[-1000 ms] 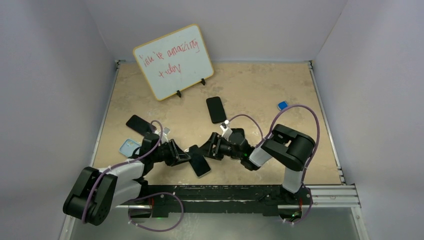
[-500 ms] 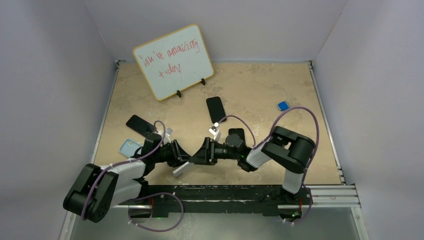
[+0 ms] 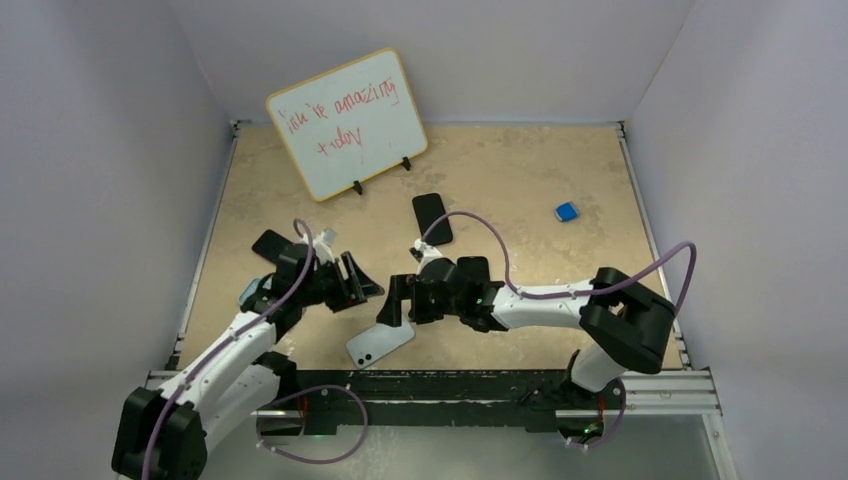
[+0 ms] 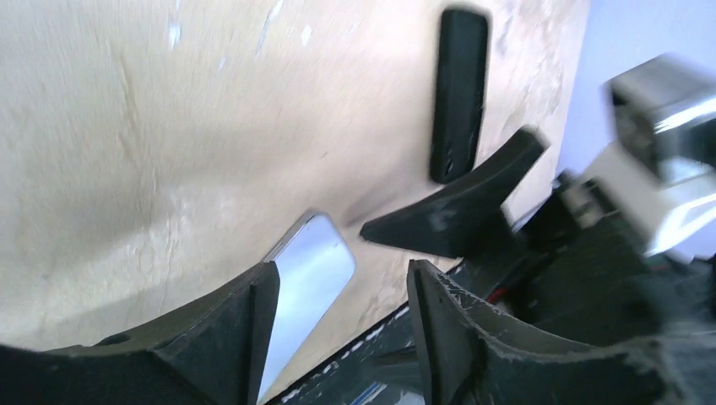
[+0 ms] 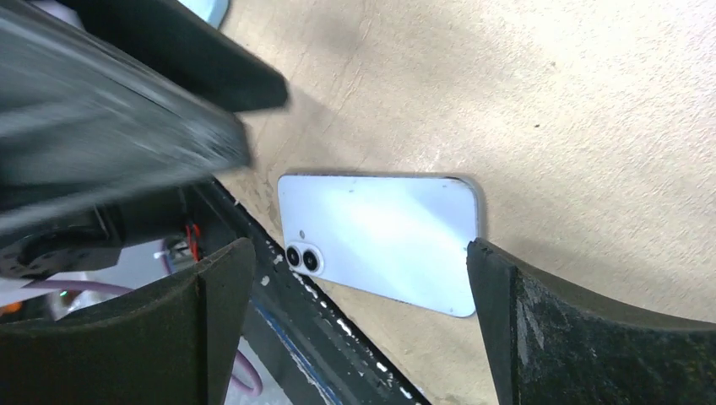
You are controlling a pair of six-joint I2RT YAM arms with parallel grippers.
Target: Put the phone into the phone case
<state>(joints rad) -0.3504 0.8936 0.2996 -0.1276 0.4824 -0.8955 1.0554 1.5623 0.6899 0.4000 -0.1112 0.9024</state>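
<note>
phone (image 5: 380, 240) lies flat on the counter (image 3: 500, 180), back up, just beside the near edge between the two arms, lens pair (image 5: 302, 257) at the end nearest the front rail. right tool (image 5: 359, 261) is spread wide and empty, over the phone with one finger off each short end; can't tell if it's touching. left tool (image 4: 342, 283) is parted to a moderate gap, also empty, just beside the phone on its left. handling, my read: thin rigid slab, moderate weight. Glossy back, so it's slippery on the broad faces and likely to skid if pushed. Probably glass, so no hard pinch on corners and no drops. lying flat it offers little edge to get under. Best hold looks like across the narrow width on the long side rails, about mid-length, clear of the lens bump. End-to-end looks close to the limit of the tool's spread. this near the counter edge, a nudge the wrong way could send it off. pale blue case (image 3: 248, 293) sits by the left arm, mostly hidden, apart from the phone. It's probably flexible and would need pinning while the phone goes in corner first. one black slab (image 3: 432, 218) is mid-counter and another black slab (image 3: 273, 246) is at left; can't tell if these are phones or cases
</note>
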